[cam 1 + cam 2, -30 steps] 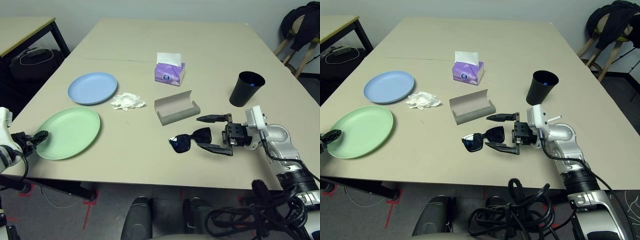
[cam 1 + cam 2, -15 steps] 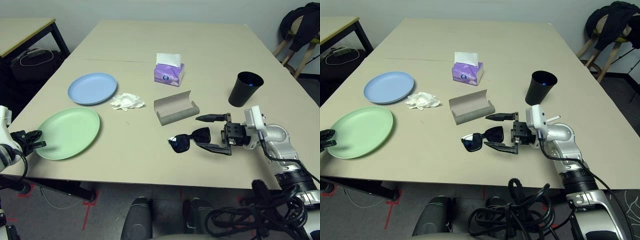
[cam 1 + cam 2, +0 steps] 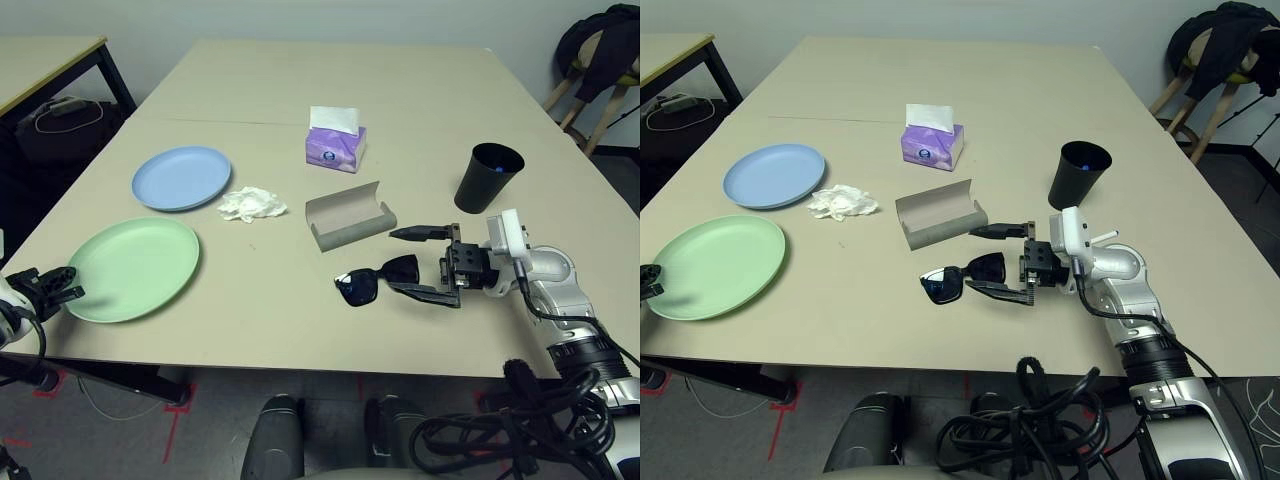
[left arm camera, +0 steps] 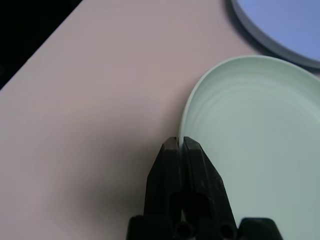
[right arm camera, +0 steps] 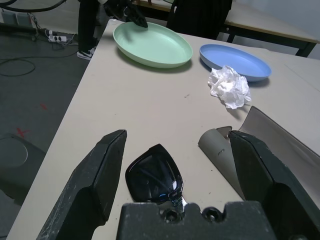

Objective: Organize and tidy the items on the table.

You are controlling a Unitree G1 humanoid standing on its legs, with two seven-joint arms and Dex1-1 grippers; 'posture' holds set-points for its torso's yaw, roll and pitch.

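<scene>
At the table's (image 3: pixel 275 335) near left corner, we pinch the green plate's (image 3: pixel 135 270) rim in our closed left gripper (image 4: pixel 181 142).
Right of it, our wide-open, empty right gripper (image 3: pixel 420 265) brackets the sunglasses (image 3: pixel 358 286); beyond lie case (image 3: pixel 350 220), tissue (image 3: pixel 252 204), blue plate (image 3: pixel 181 178) and cup (image 3: pixel 488 178).

Glossy dark plastic sunglasses (image 3: pixel 358 287) lenses
</scene>
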